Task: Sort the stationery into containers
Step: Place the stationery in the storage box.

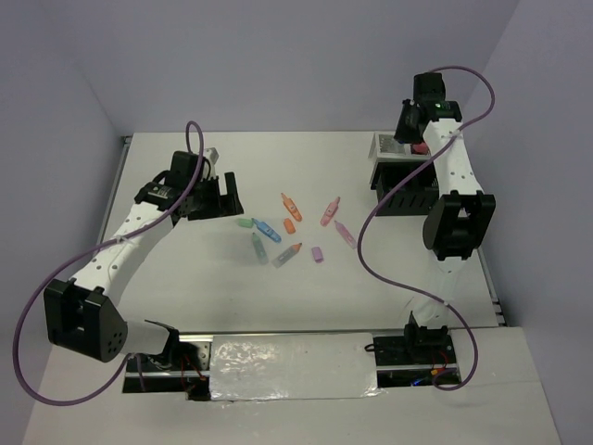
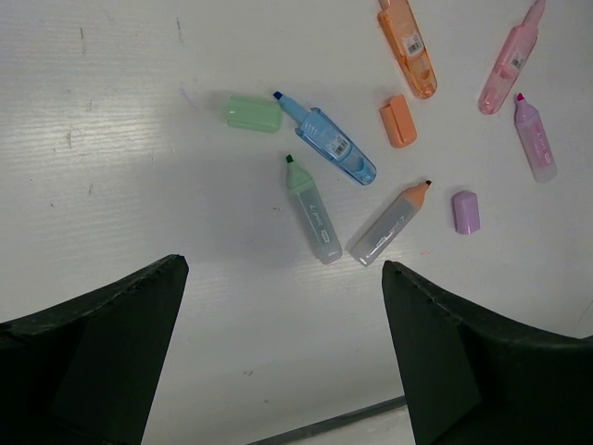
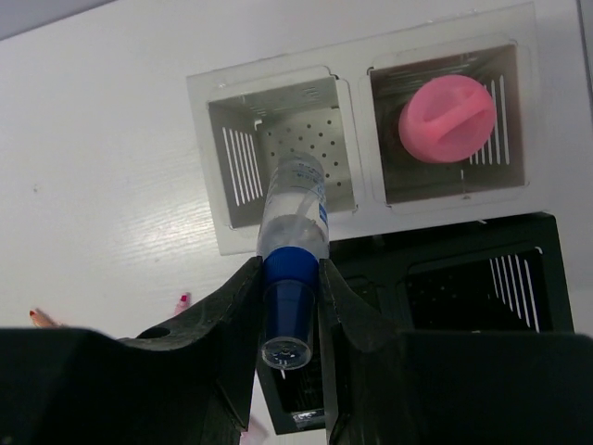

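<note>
Right wrist view: your right gripper (image 3: 289, 306) pinches the bottle (image 3: 295, 209) at its blue cap, over the empty cell of the tray (image 3: 371, 224) at 12 o'clock. Judge it light, rigid and slippery; grip at the cap. On your left gripper (image 2: 283, 352) the fingers stand spread above the markers (image 2: 310, 209).

From my right wrist, my right gripper (image 3: 288, 278) hid the cap sides of the bottle (image 3: 293, 218) and the near-left part of the black organiser (image 3: 473, 287). Two marker tips (image 3: 182, 300) and part of another pink marker showed past my finger; the rest lay hidden. I could not tell what the pink round thing (image 3: 447, 119) in the white tray (image 3: 278, 88) was. From above, my right arm (image 1: 454, 176) covered part of tray and organiser, and the bottle was too small to find. From my left wrist, the top edge cut off an orange marker (image 2: 408, 51) and a pink marker (image 2: 508, 65), and the bottom edge cut the fingers of my left gripper (image 2: 283, 269); the labels were unreadable.
</note>
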